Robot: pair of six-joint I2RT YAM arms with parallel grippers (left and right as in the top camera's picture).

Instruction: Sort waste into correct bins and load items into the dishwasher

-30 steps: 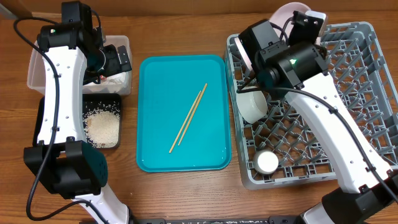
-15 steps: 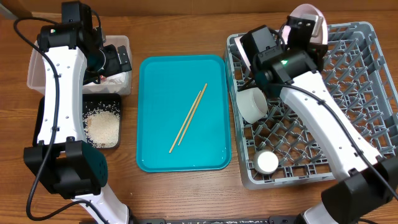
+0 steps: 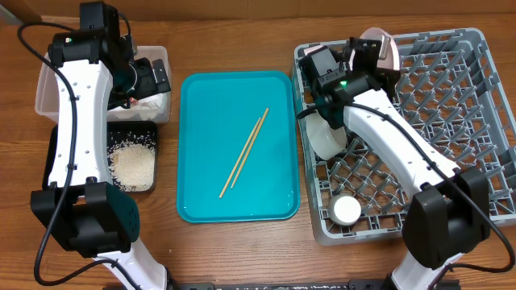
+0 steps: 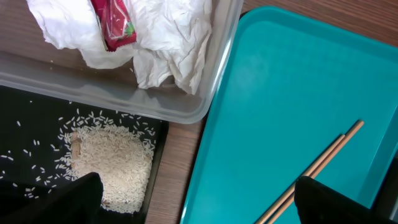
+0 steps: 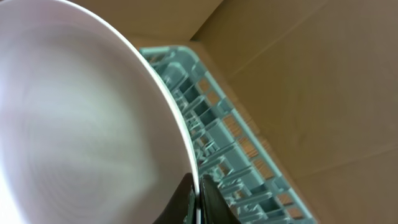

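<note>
Far left: clear tub (image 3: 44,97) holding the crumpled napkin (image 4: 168,50) and a red wrapper (image 4: 113,25), the dry rubbish kept together. Just in front of it: black tray (image 3: 151,133) with the rice (image 3: 133,165) heaped and scattered, food waste kept apart. My left gripper (image 3: 149,78) hangs above the seam between these two bins, jaws wide and empty; I judge it parked clear of the work. Centre: teal tray (image 3: 201,161) on the counter (image 3: 242,40), bare but for two chopsticks (image 3: 246,153) lying side by side on a diagonal, not yet loaded. Right: grey dish rack (image 3: 468,121), with a bowl (image 3: 326,137) near its left wall and a cup (image 3: 347,209) toward the front. My right gripper (image 5: 196,193) is clamped on the rim of a plate (image 5: 74,124), held on edge over the rack's back left corner, presumably so it can slot upright between pegs.
</note>
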